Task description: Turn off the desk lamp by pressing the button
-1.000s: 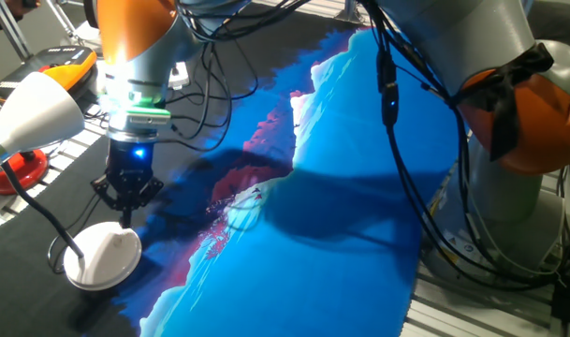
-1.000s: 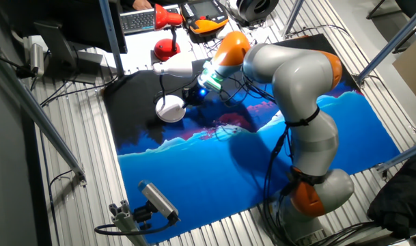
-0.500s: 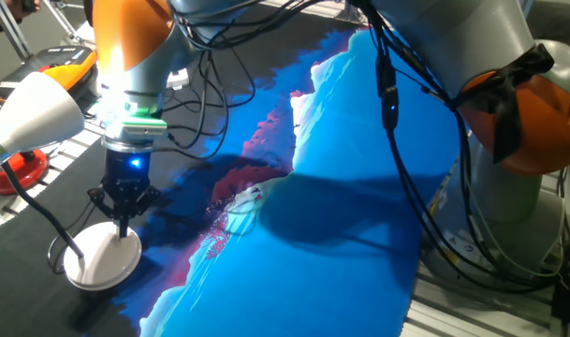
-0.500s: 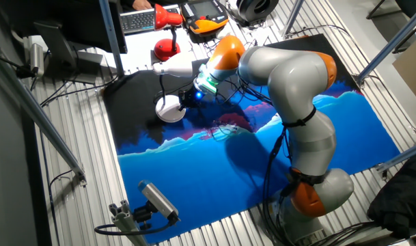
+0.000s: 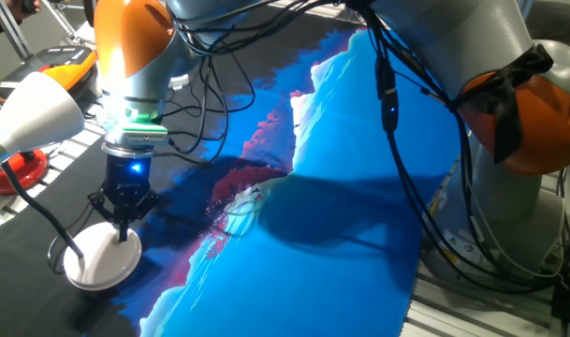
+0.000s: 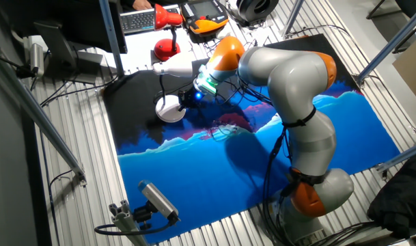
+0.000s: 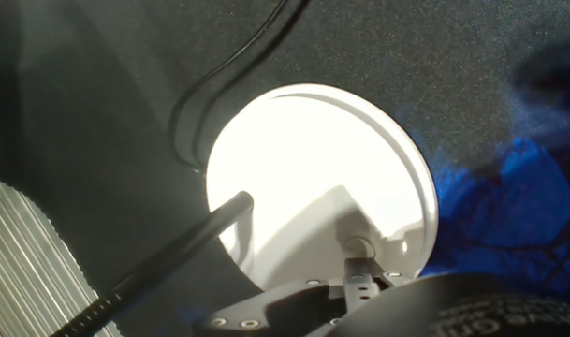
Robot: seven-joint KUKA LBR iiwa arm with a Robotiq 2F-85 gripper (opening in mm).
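Note:
The desk lamp has a white cone shade point(image 5: 32, 117), a thin black neck point(image 5: 36, 211) and a round white dome base point(image 5: 95, 267). It also shows in the other fixed view point(image 6: 168, 109). My gripper point(image 5: 124, 227) points down at a slant, and its fingertips meet in one point on the right part of the base. In the hand view the base point(image 7: 303, 168) is brightly lit. The shut fingertips point(image 7: 359, 271) rest at a small greyish button point(image 7: 359, 246) near the base's rim. The neck point(image 7: 172, 262) crosses at the lower left.
A red round knob point(image 5: 18, 168) sits behind the lamp at the left edge. An orange and black device point(image 5: 55, 65) lies at the back. A red lamp point(image 6: 168, 17) and a keyboard point(image 6: 138, 20) stand beyond the mat. Cables point(image 5: 210, 94) hang off the arm over the blue and black mat point(image 5: 341, 234).
The gripper has moved slightly down, over the right part of the base. Since half a second ago it has barely moved.

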